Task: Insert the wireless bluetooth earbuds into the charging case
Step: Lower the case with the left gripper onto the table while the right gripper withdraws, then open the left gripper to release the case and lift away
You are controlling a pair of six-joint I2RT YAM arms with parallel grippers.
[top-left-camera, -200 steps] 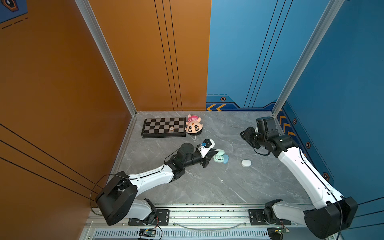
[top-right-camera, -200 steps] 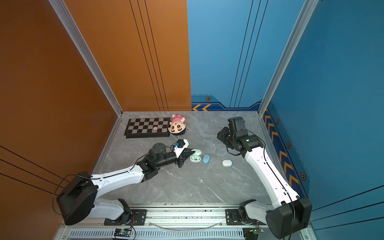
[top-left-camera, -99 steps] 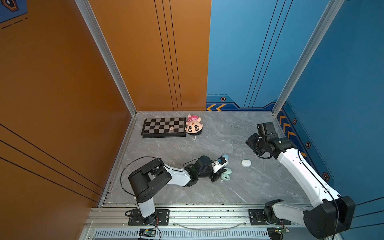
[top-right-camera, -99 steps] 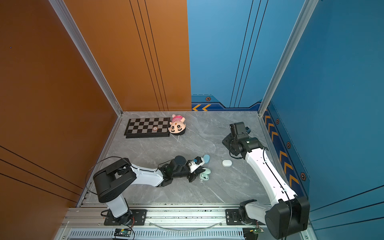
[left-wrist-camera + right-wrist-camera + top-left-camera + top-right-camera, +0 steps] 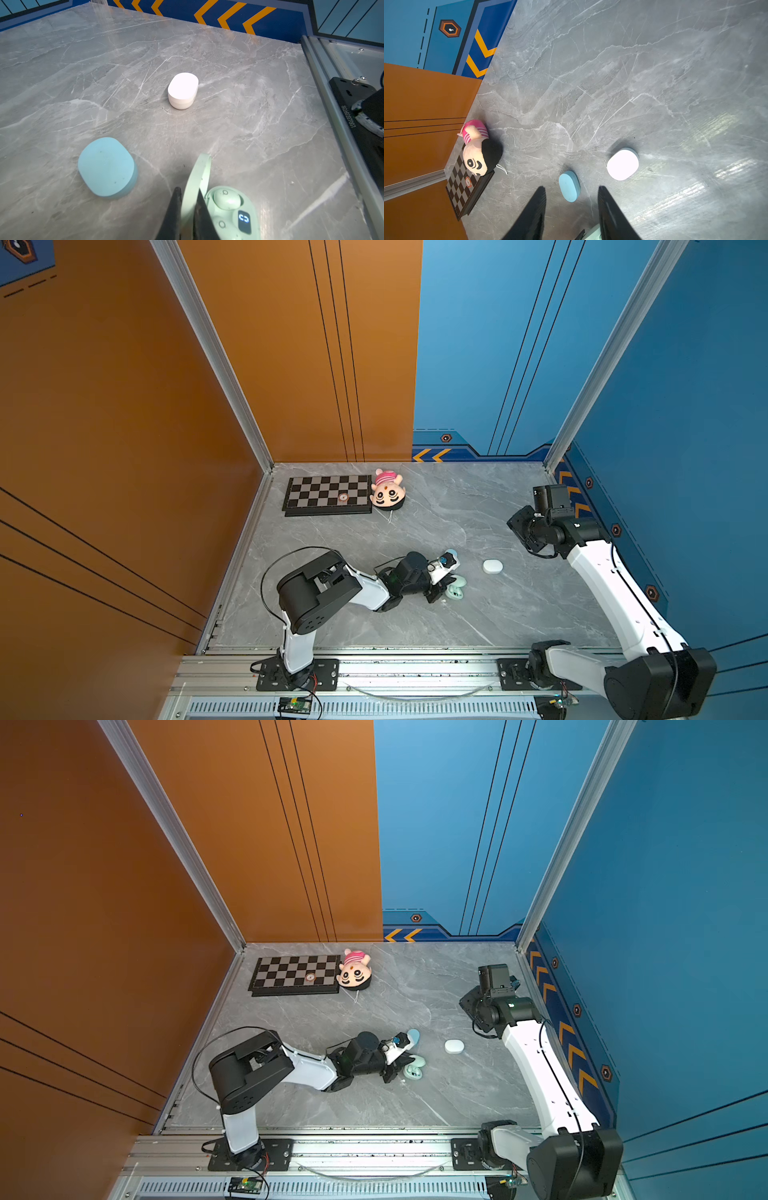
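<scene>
Two buds docked, mint case hauled in by its lid.
In both top views the left gripper (image 5: 441, 591) (image 5: 395, 1071) has folded back toward its base, dragging the open mint charging case (image 5: 456, 588) (image 5: 415, 1067) along and away from the light blue case (image 5: 452, 552) (image 5: 413, 1036), which stayed put just beyond the gripper; the right gripper (image 5: 517, 526) (image 5: 471, 1006) has backed off sideways. Left wrist view: fingers (image 5: 175, 209) pinch the raised lid (image 5: 197, 176) tight, and two pale mint earbuds (image 5: 226, 199) sit in their wells right beside them with the display lit, so this case looks filled and only needs closing. Right wrist view: jaws half spread and empty, white case (image 5: 623, 164) well ahead.
</scene>
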